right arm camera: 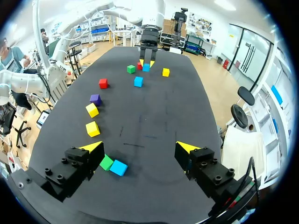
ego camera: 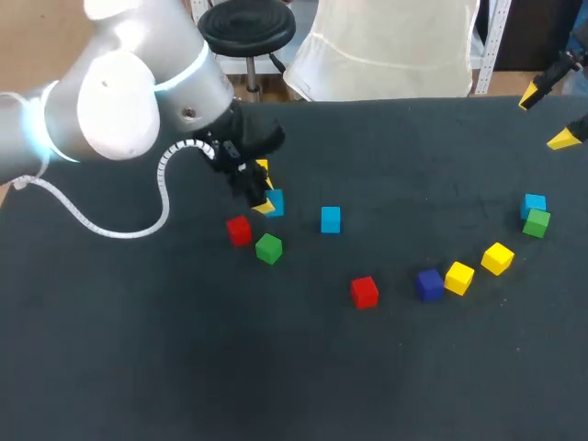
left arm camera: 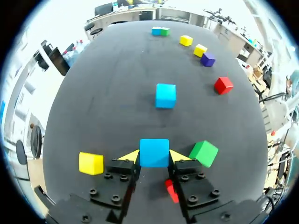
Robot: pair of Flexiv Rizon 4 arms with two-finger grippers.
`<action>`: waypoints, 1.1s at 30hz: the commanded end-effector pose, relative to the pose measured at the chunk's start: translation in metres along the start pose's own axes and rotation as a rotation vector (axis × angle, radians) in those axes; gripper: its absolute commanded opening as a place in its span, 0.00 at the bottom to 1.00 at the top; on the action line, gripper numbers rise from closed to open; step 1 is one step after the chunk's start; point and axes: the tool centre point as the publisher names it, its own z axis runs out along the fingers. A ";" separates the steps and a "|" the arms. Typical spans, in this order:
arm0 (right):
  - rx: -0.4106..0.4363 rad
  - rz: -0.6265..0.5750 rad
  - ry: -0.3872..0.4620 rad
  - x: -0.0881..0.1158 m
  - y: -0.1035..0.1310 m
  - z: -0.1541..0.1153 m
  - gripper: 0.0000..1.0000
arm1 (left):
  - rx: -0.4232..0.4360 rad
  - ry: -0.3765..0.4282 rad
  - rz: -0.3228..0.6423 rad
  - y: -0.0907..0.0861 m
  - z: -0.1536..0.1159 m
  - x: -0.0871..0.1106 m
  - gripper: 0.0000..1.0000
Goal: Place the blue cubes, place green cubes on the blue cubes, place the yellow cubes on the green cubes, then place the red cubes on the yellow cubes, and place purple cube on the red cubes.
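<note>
My left gripper point(ego camera: 264, 191) point(left arm camera: 154, 156) is shut on a blue cube point(ego camera: 275, 202) point(left arm camera: 154, 152), one yellow tip pressed against each side of it. Beside it lie a red cube point(ego camera: 239, 230), a green cube point(ego camera: 268, 248) point(left arm camera: 203, 153) and a yellow cube point(left arm camera: 91, 163). A second blue cube point(ego camera: 330, 219) point(left arm camera: 165, 95) sits just ahead of the gripper. Farther right are a red cube point(ego camera: 365, 291), a purple cube point(ego camera: 428, 284) and two yellow cubes point(ego camera: 458, 277) point(ego camera: 497, 258). A third blue cube point(ego camera: 534, 204) point(right arm camera: 118, 167) touches a green cube point(ego camera: 537, 222) point(right arm camera: 106, 162). My right gripper point(ego camera: 548, 118) point(right arm camera: 140, 147) hangs open above the far right corner.
The table's far edge point(ego camera: 395, 99) runs close behind both grippers. Dark bare cloth point(ego camera: 276, 367) covers the whole near half of the table. The loose cubes form an arc from the left gripper across to the right side.
</note>
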 end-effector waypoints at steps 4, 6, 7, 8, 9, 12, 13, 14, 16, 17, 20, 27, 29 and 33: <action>0.001 -0.001 -0.001 0.000 0.000 0.000 1.00 | 0.021 -0.003 0.029 -0.003 0.013 -0.014 0.00; 0.001 -0.001 -0.001 0.000 0.000 0.000 1.00 | 0.029 -0.010 0.038 -0.005 0.016 -0.016 0.00; 0.001 -0.001 -0.001 0.000 0.000 0.000 1.00 | 0.031 -0.008 0.042 -0.006 0.017 -0.018 0.00; 0.001 -0.001 -0.001 0.000 0.000 0.000 1.00 | 0.033 -0.007 0.044 -0.007 0.019 -0.019 0.00; 0.001 -0.001 -0.001 0.000 0.000 0.000 1.00 | 0.039 -0.013 0.046 -0.008 0.020 -0.021 0.00; 0.001 -0.001 -0.001 0.000 0.000 0.000 1.00 | 0.048 -0.013 0.054 -0.010 0.024 -0.025 0.00; 0.001 -0.001 -0.001 0.000 0.000 0.000 1.00 | 0.053 -0.015 0.056 -0.011 0.025 -0.025 0.00; 0.001 -0.001 -0.001 0.000 0.000 0.000 1.00 | 0.054 -0.015 0.056 -0.011 0.026 -0.026 0.00; 0.001 -0.001 -0.001 0.000 0.000 0.000 1.00 | 0.054 -0.022 0.052 -0.012 0.027 -0.026 0.00; 0.001 -0.001 -0.001 0.000 0.000 0.000 1.00 | 0.053 -0.023 0.051 -0.012 0.028 -0.027 0.00; 0.001 -0.001 -0.001 0.000 0.000 0.000 1.00 | 0.053 -0.023 0.051 -0.012 0.030 -0.027 0.00; 0.001 -0.001 -0.001 0.000 0.000 0.000 1.00 | 0.046 -0.016 0.051 -0.011 0.031 -0.027 0.00; 0.001 -0.001 -0.001 0.000 0.000 0.000 1.00 | 0.045 -0.013 0.051 -0.011 0.032 -0.028 0.00; 0.001 -0.001 -0.001 0.000 0.000 0.000 1.00 | 0.046 -0.012 0.046 -0.010 0.034 -0.028 0.00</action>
